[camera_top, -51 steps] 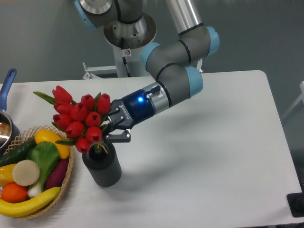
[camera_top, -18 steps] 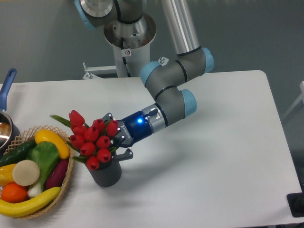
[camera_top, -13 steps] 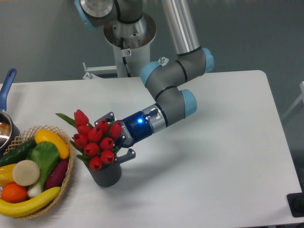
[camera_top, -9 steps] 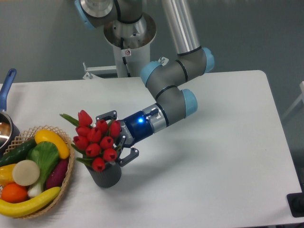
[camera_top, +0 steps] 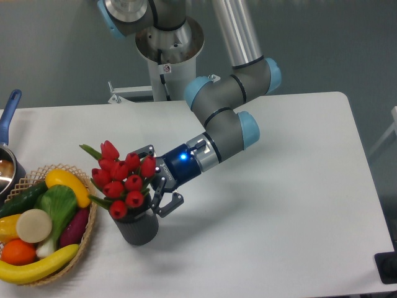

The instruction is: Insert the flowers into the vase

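Tabletop: hand (camera_top: 160,180) spread beside flowers (camera_top: 121,180) in vase (camera_top: 136,228)

Brightness: even, fairly bright indoor light across the white table (camera_top: 279,205)
Light source: from above, judging by the shadows
Shadows: soft grey patch under the arm (camera_top: 226,127) and right of the vase (camera_top: 138,228)
Glare: a small blue lamp glows on the wrist; mild sheen on the arm's metal tube
Sharpness: slightly soft and grainy overall; flowers (camera_top: 121,180) lack fine detail
Distortion: none evident at the edges
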Controlling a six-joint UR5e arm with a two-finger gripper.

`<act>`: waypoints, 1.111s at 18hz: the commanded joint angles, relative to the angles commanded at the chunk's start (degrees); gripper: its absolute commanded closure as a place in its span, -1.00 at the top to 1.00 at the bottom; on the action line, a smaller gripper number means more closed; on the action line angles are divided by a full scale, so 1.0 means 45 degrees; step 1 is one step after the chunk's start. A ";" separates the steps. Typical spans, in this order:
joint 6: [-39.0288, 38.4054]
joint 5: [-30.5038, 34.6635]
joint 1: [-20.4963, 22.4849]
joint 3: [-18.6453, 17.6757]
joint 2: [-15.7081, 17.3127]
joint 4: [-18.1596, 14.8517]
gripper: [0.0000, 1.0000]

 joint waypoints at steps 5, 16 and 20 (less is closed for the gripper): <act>0.0019 0.0429 0.0742 -0.0448 0.0684 -0.0019 1.00; -0.0020 0.3437 0.1719 -0.1504 0.2615 -0.0020 1.00; 0.0019 0.4295 0.2967 -0.1290 0.3709 -0.0019 1.00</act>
